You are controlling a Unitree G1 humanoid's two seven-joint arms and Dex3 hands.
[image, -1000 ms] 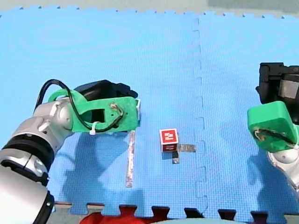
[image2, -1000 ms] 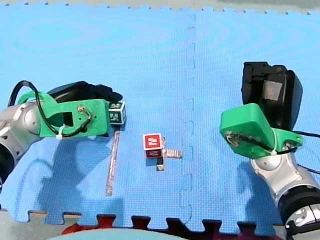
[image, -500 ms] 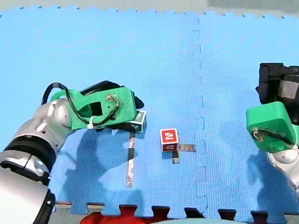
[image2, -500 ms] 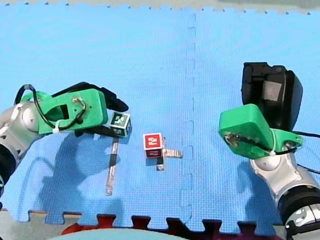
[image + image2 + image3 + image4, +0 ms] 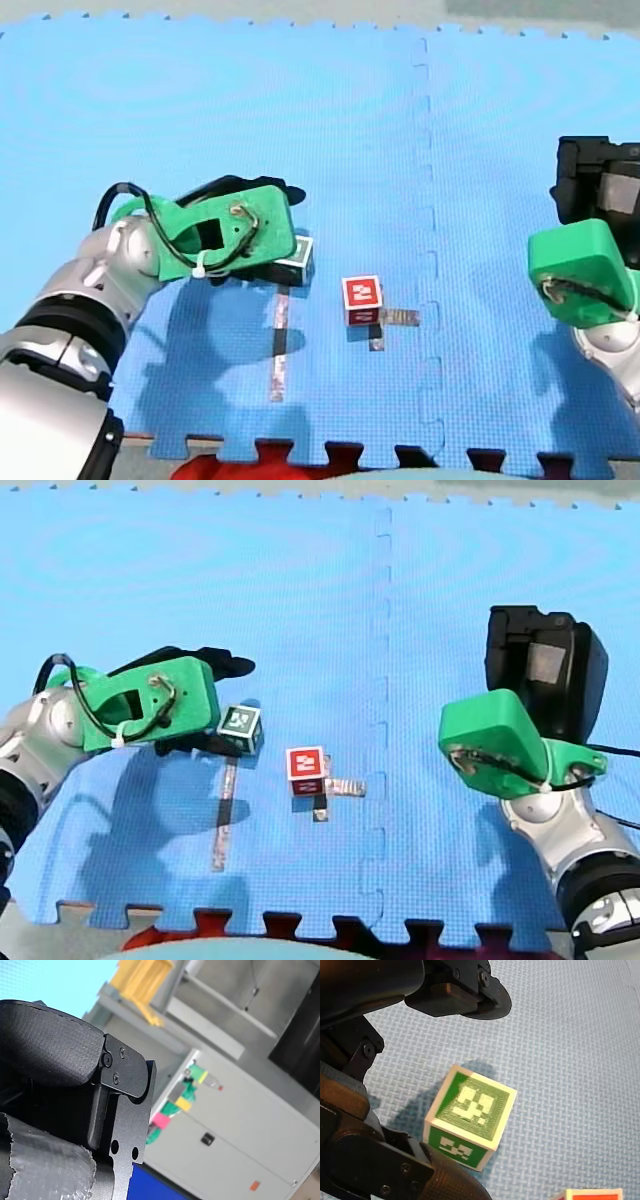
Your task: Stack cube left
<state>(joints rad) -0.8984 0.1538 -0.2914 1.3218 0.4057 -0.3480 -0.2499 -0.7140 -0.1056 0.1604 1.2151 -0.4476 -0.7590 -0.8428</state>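
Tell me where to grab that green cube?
Probably two opposite side faces of the green cube, from above: it sits flat on the mat, faces flat and parallel. The left robot hand is beside it; the right robot hand is far right.

Paired downward head views, wrist close-ups

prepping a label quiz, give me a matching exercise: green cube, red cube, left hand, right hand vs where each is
1 green cube
2 red cube
3 left hand
4 right hand

a on the tape cross
b near the mat's right edge
c just left of the red cube
d beside the green cube

Pairs: 1-c, 2-a, 3-d, 4-b
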